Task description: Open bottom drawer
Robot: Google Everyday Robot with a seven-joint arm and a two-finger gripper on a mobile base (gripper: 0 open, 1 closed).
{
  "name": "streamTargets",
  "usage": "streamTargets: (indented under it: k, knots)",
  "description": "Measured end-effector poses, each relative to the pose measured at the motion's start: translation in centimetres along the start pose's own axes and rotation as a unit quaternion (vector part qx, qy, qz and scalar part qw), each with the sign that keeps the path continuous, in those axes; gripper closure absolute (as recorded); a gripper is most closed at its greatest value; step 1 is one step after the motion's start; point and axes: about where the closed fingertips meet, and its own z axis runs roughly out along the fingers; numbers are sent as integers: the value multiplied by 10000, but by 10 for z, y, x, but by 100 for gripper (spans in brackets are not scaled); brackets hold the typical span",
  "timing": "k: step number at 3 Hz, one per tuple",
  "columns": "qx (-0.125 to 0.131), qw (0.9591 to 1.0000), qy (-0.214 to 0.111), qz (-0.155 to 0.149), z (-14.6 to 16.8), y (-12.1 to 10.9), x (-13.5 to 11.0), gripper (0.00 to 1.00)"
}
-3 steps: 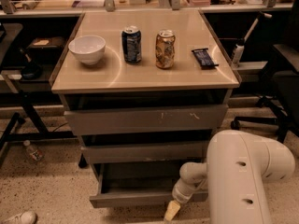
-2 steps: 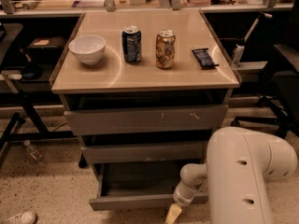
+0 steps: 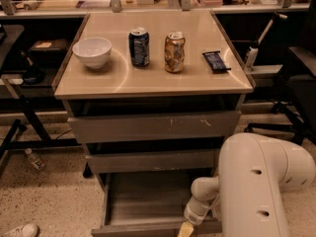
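The bottom drawer (image 3: pixel 143 229) is the lowest and narrowest grey front of the cabinet. It stands pulled out toward me, and its shallow grey tray interior (image 3: pixel 148 196) shows. My gripper (image 3: pixel 186 228) is at the drawer's front edge, right of its middle, at the bottom of the view. My white arm (image 3: pixel 252 186) reaches down to it from the right and hides the drawer's right end. The mid-width front (image 3: pixel 148 160) and the widest front with white scratches (image 3: pixel 153 126) sit further in, above it.
The tan cabinet top (image 3: pixel 148 80) holds a white bowl (image 3: pixel 92 51), a blue can (image 3: pixel 139 46), a gold can (image 3: pixel 174 52) and a dark snack bar (image 3: pixel 216 61). A bottle (image 3: pixel 33 159) and a shoe (image 3: pixel 19 230) lie on the floor at left. A chair base (image 3: pixel 281 122) stands at right.
The bottom drawer has slid further out toward me, with my gripper moving about level at its front edge. The things on the cabinet top have not moved.
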Motion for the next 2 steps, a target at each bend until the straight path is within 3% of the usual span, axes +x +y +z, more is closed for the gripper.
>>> streamTargets:
  k: [2]
  knots:
    - [-392,9972,642,43,45,11,34,0]
